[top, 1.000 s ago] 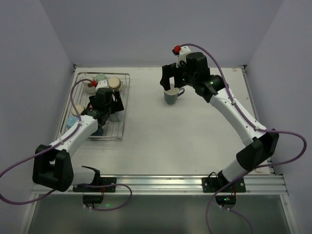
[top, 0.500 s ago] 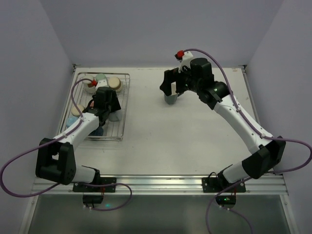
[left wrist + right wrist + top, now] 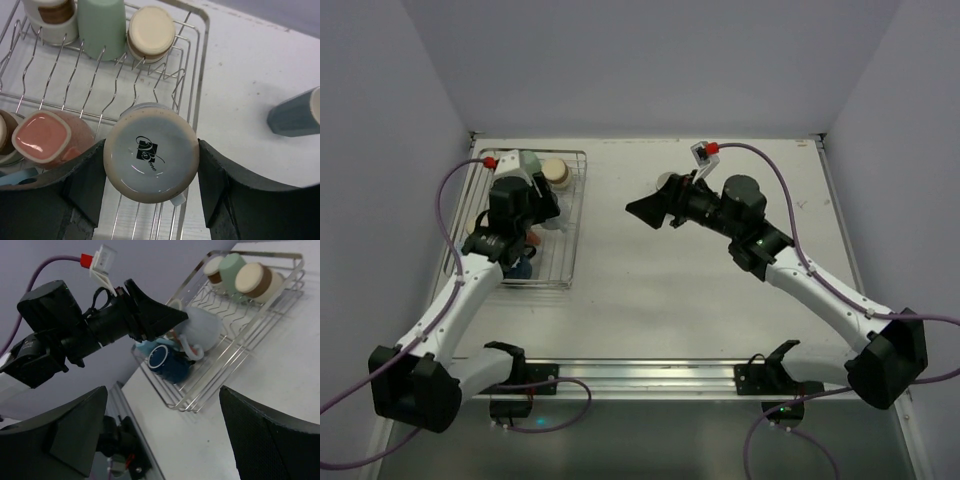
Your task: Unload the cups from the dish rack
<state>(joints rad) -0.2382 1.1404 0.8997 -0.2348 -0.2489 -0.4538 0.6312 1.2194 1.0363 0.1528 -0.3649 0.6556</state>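
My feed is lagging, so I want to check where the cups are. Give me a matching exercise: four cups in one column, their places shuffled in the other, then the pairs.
Cups
1. light blue mug
2. mint green tumbler
3. grey-blue cup
4. navy mug

Places
A. on the table, outside the dish rack
B. far end of the rack
C. near end of the rack
D. base up between the fingers of the left gripper

Pairs: 1-D, 2-B, 3-A, 4-C
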